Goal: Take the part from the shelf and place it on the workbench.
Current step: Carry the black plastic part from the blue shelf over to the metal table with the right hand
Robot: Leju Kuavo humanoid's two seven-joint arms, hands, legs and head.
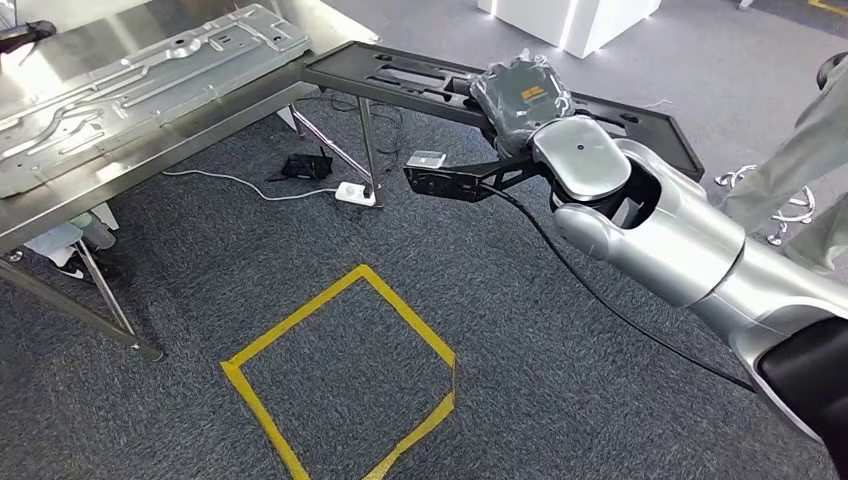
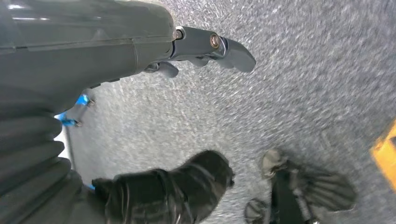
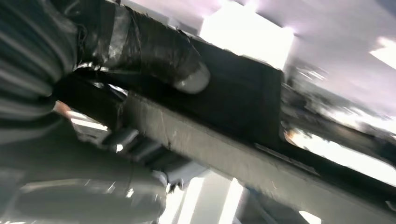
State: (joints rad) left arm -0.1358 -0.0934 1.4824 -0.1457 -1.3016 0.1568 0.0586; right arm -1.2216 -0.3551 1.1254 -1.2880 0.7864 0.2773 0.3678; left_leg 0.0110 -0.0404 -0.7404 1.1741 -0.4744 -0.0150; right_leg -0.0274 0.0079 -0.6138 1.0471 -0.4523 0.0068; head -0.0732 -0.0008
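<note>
I saw the steel workbench point(image 1: 200, 125) carrying a pressed sheet-metal panel point(image 1: 140, 75). My right hand point(image 1: 520, 95) clamped the long black plastic part point(image 1: 400, 75), held in the air with its far end at the bench edge. My left hand point(image 2: 205, 46) hung over carpet, fingers apart, holding nothing.

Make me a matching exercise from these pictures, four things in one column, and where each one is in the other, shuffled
Things:
1. black part
2. silver metal panel
3. yellow tape square
4. white power strip

Places:
A. marked on the carpet
B. lying on top of the steel workbench
C. held in the right hand
D. on the floor under the workbench's edge

Pairs: 1-C, 2-B, 3-A, 4-D
</note>
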